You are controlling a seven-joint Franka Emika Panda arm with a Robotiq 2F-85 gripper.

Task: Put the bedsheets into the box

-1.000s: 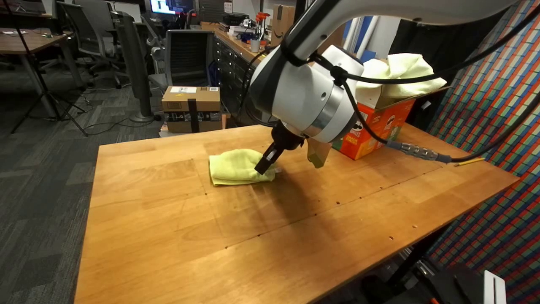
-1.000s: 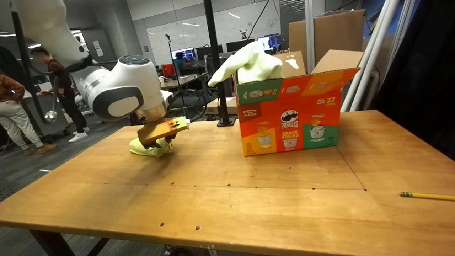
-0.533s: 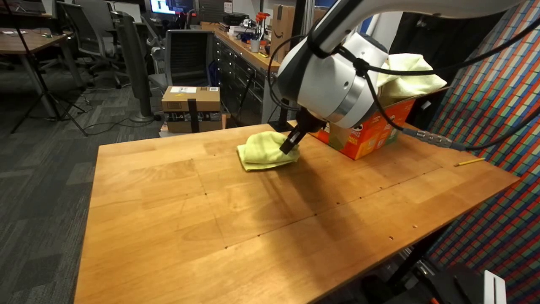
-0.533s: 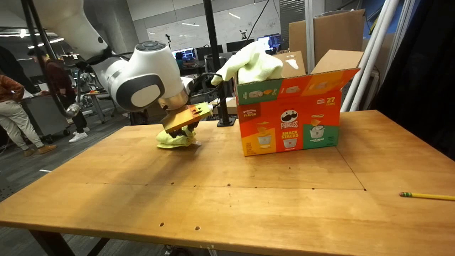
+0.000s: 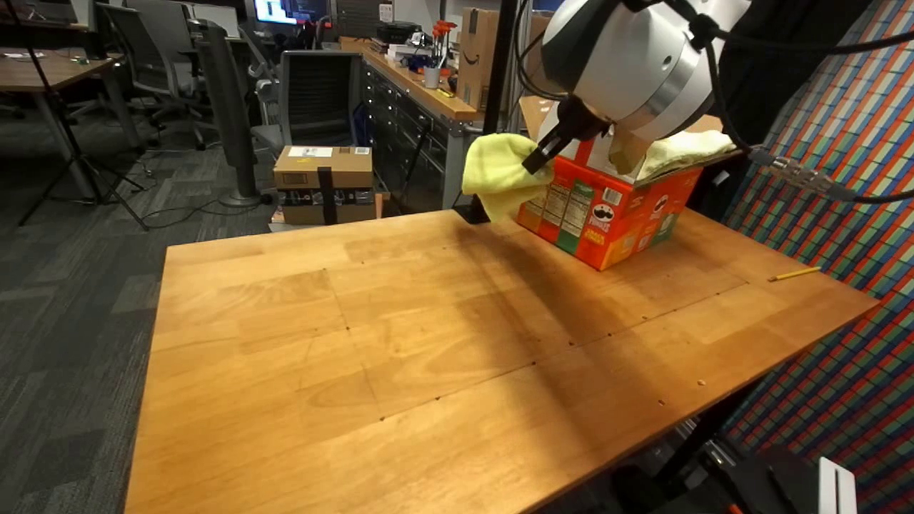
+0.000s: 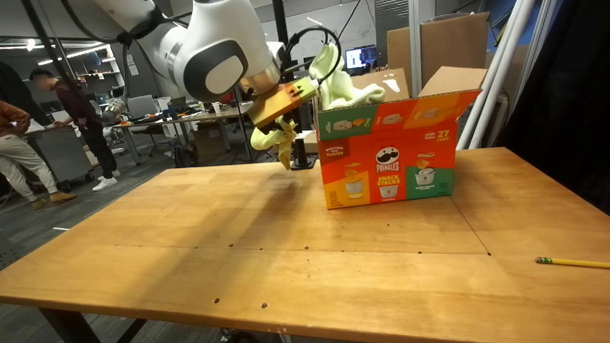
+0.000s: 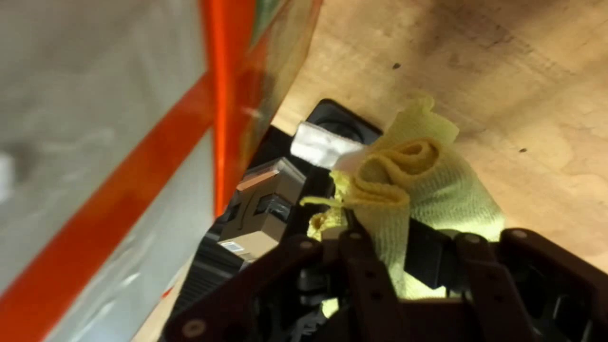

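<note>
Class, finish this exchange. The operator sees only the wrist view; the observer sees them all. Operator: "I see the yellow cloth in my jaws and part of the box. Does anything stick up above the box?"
Observer: Yes. In an exterior view a pale cloth sticks up above the box, at the end nearer the yellow cloth.
Operator: Is its top shut?
Observer: No. In an exterior view brown flaps stand open there.
Operator: Does anything small lie on the table?
Observer: Yes, a pencil shows in both exterior views.
</note>
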